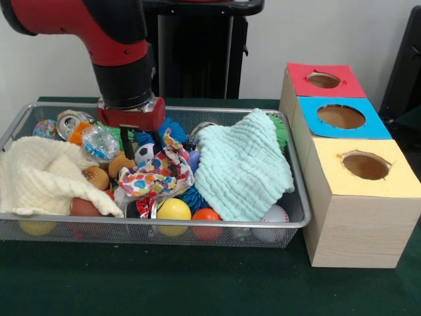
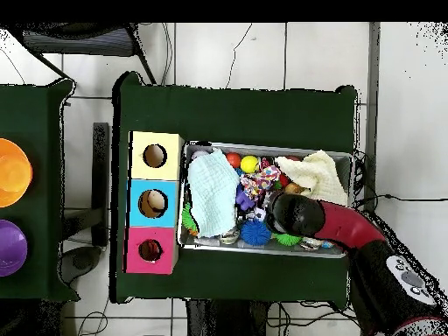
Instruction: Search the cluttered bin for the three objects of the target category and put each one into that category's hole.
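The wire-mesh bin (image 1: 164, 224) is full of clutter; it also shows in the overhead view (image 2: 262, 147). My gripper (image 1: 131, 141) reaches down into the bin's left-middle, among the toys beside a patterned cloth (image 1: 158, 174). In the overhead view the arm (image 2: 293, 213) covers it. A brown rounded soft toy (image 1: 99, 176) lies just below and left of the gripper, with a second brown-orange piece (image 1: 122, 163) beside it. I cannot make out the striped orange or the pale yellow toy. The red-topped hole (image 1: 323, 80) (image 2: 150, 250) is the farthest on the wooden box.
A cream cloth (image 1: 46, 174) covers the bin's left and a mint cloth (image 1: 240, 171) its right. Yellow (image 1: 173, 209) and orange (image 1: 207, 216) balls, a baseball (image 1: 275, 216), blue spiky balls (image 1: 194, 197) and a can (image 1: 69, 124) lie around. Blue-topped (image 1: 341, 116) and yellow-topped (image 1: 365, 166) holes adjoin.
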You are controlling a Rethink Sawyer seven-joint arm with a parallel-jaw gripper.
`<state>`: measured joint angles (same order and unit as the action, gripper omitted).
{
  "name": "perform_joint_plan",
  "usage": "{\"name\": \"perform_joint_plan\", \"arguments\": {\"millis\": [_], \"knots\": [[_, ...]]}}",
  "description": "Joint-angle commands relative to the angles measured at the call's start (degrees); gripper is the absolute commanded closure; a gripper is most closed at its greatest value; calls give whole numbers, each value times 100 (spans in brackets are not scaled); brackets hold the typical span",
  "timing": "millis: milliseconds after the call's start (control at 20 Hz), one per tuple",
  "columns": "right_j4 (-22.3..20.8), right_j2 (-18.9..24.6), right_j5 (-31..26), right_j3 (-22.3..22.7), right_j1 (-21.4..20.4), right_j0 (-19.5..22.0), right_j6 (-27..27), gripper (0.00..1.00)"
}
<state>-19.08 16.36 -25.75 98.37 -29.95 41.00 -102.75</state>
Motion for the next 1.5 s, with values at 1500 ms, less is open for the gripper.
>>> {"name": "perform_joint_plan", "arguments": {"millis": [1500], "knots": [[-1017,-774,-270,-720,-3,-1040,32,0]]}}
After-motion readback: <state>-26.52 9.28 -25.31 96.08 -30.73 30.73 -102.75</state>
